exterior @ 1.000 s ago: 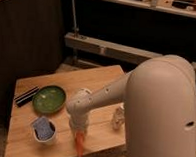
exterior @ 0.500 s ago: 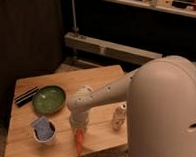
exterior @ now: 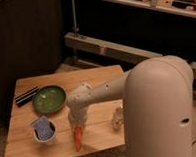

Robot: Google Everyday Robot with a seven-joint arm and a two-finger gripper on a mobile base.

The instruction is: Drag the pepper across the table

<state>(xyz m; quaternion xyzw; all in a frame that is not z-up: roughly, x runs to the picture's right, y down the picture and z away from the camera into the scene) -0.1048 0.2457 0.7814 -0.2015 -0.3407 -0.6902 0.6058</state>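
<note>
The gripper [exterior: 78, 125] is set low over the front part of the table [exterior: 104, 81], at the end of the arm [exterior: 98, 95], right at the upper end of the pepper [exterior: 78, 137]. It is most likely clamped on the pepper.

The pepper is seen as a long orange-red shape lying flat on the wood, its tip pointed toward the near edge and close to it. It is placed just right of the bag [exterior: 43, 129] and well left of a small pale object [exterior: 118, 118]. A green bowl [exterior: 49, 99] is found farther back on the left.

The pepper is judged to be light, with a smooth, probably slippery skin and a tapered body. Little force should be needed to slide it, but it may be expected to pivot or roll if it is pushed off-centre. The thick upper end is judged the best place for a hold, across the narrow width, as the tip is thought too thin to be held surely. A modest squeeze should be enough. The near edge is to be minded, as the pepper could be tipped off there.
</note>
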